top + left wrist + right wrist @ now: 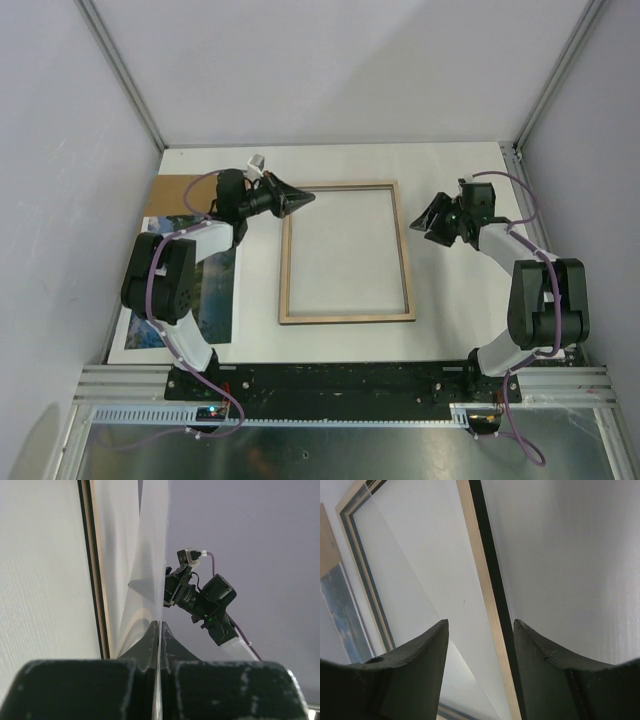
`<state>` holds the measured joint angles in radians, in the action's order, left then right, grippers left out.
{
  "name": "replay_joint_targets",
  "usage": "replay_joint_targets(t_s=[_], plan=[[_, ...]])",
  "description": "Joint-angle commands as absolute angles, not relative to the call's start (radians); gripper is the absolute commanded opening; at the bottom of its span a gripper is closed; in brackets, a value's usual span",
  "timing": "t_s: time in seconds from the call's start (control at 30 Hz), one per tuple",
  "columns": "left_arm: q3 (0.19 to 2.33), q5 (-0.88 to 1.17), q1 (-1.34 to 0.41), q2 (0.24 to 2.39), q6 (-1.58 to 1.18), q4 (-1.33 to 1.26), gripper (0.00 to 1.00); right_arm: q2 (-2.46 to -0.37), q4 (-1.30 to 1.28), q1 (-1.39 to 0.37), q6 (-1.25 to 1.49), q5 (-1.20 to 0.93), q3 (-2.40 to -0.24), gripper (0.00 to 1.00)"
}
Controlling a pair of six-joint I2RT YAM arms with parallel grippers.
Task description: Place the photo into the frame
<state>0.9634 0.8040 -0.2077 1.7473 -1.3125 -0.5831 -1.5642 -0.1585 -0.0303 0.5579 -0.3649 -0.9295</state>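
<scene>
The frame point(346, 317) lies in the middle of the table with its pale wood reverse up. My left gripper point(306, 198) hovers at its far left corner, shut on the edge of a thin clear pane point(161, 570), which rises tilted out of the frame point(98, 580). My right gripper point(420, 222) stands open just off the frame's right rail point(487, 580), and that rail lies ahead of its fingers without touching them. The photo point(218, 290) lies face up at the left, partly under the left arm, and shows as a blue strip point(341, 607) in the right wrist view.
A brown cardboard board point(178, 190) lies at the far left, partly beneath the photo. Grey walls close in the table on the left, back and right. The right arm point(207, 602) shows across from the left wrist camera.
</scene>
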Motion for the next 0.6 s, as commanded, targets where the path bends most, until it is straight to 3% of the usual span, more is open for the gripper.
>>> replay_joint_targets(t_s=[0.0,0.57], plan=[[0.954,0.798,-0.220,1.760,-1.342,-0.665,0.00,-1.576,-0.136,-0.039,0.561,-0.369,-0.923,0.59],[0.906,0.807,-0.221,1.751,-1.342,-0.706,0.00,-1.578,-0.140,-0.045,0.554,-0.358,-0.922,0.59]])
